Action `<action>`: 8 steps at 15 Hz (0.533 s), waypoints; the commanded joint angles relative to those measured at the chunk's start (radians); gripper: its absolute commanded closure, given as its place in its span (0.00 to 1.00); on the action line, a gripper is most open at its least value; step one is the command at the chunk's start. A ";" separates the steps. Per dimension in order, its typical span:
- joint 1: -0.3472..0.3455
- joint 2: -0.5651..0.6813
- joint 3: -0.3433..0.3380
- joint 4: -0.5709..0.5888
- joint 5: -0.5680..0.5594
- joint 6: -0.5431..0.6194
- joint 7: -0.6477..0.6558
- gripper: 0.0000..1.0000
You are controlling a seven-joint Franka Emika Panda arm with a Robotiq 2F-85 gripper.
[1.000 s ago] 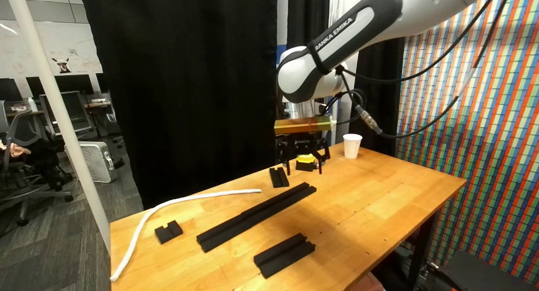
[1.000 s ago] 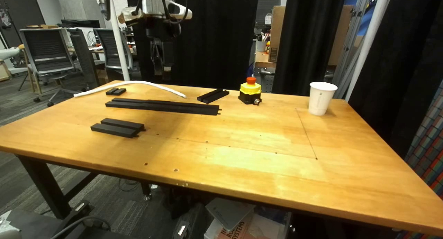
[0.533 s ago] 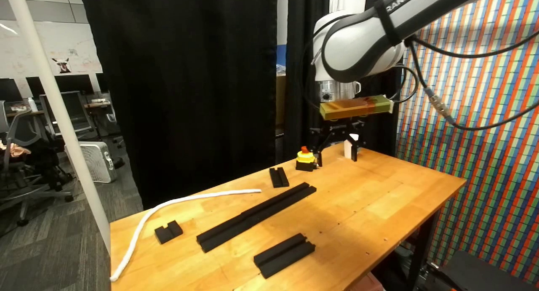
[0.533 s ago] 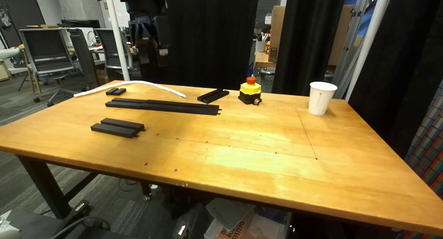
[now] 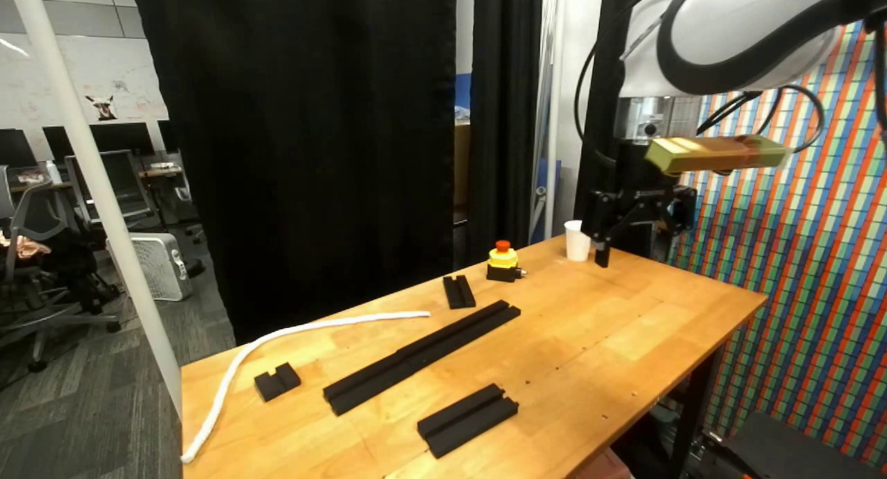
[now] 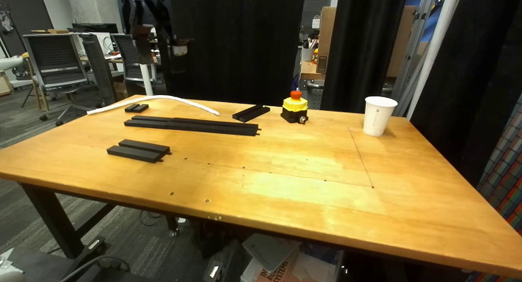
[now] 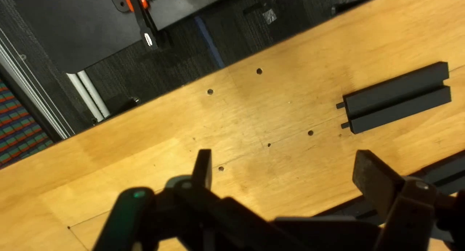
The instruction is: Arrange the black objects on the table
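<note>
Several black grooved blocks lie flat on the light wooden table [image 5: 624, 326]. A long strip of two blocks end to end [image 5: 419, 358] lies mid-table. A medium block [image 5: 468, 421] with end pegs lies in front of it; it also shows in the wrist view [image 7: 399, 98], upper right. A small stubby block [image 5: 280, 383] and a narrow short block [image 5: 467, 295] lie near the far edge, also in an exterior view [image 6: 136, 107] [image 6: 251, 112]. My gripper [image 5: 630, 250] is open and empty, above the table and apart from every block; the wrist view shows its spread fingers [image 7: 283, 156].
A white cup [image 6: 379, 115] and a yellow-and-black box with a red button [image 6: 294, 108] stand near the table's far edge. A white cord [image 5: 332, 321] curves along that edge beside the small block. A black curtain [image 5: 312, 153] hangs behind.
My gripper has moved away from the blocks, past the button box and cup, rightward in an exterior view. It stays open. The blocks, cup and cord have not moved.
</note>
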 commanded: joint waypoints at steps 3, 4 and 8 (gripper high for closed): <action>-0.082 -0.165 -0.006 -0.052 0.026 -0.143 -0.102 0.00; -0.098 -0.217 -0.017 -0.064 0.025 -0.185 -0.118 0.00; -0.113 -0.302 -0.023 -0.099 0.025 -0.210 -0.132 0.00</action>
